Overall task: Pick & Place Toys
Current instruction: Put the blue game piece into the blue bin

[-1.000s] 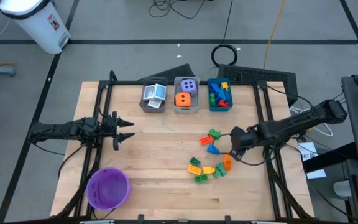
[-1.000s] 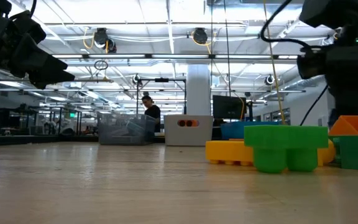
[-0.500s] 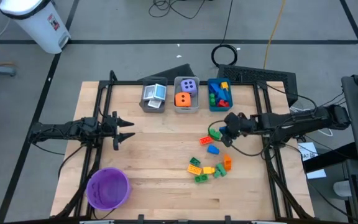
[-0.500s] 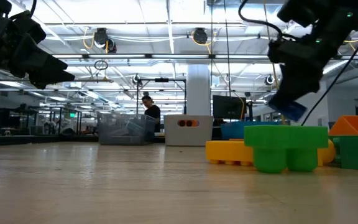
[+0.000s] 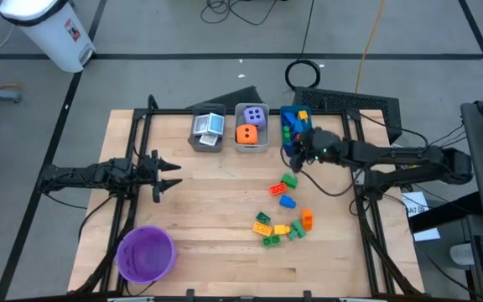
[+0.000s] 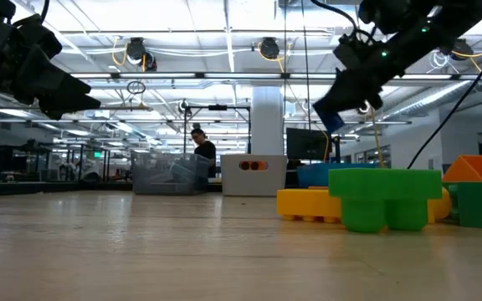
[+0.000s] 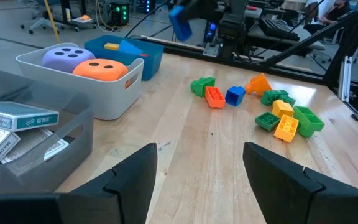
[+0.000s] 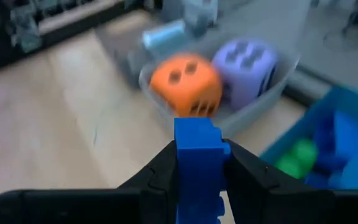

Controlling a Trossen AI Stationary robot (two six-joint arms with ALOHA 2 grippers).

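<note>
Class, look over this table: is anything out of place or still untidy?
Yes: loose bricks lie scattered on the table, outside the blue bin. The right gripper holds a blue brick beside that bin.

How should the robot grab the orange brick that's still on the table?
Best guess: come straight down from above and pinch the orange brick across its two long flat sides. In the high view it lies lengthwise, pointing toward the bins, with bare wood on its right side. A green brick sits close at its lower left, so the fingers should stay near the far end.
</note>
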